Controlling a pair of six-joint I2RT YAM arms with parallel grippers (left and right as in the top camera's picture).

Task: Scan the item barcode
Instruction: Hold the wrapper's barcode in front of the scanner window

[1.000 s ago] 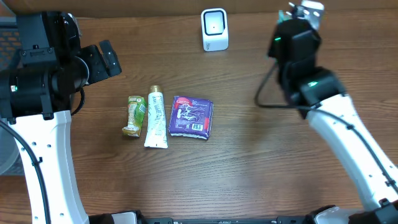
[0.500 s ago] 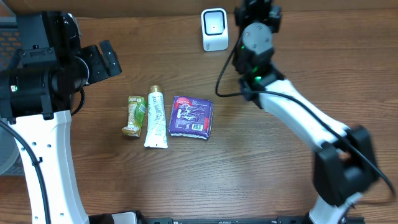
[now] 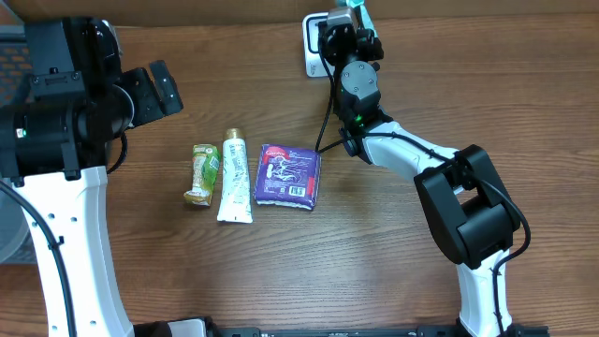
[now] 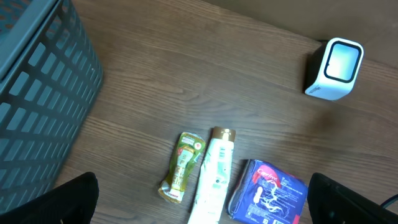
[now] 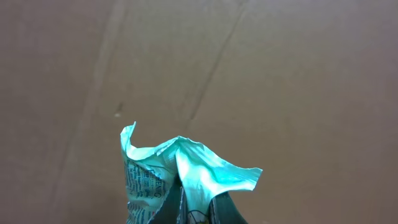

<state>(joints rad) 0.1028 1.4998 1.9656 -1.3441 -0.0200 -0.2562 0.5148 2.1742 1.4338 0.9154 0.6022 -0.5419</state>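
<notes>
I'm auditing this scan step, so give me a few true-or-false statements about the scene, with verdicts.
1. The right fingers are shut on a teal packet. True.
2. The white tube lies between the green sachet and the purple pack. True.
3. The left fingers grip the purple pack. False: they are open and empty; the pack lies on the table.
4. The scanner lies flat among the three items. False: it stands apart from them, near the table's far edge.

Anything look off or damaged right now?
Only the teal packet: it is crumpled and folded where the right gripper pinches it, creasing its print. The tube, green sachet and purple pack lie tidy in a row.
</notes>
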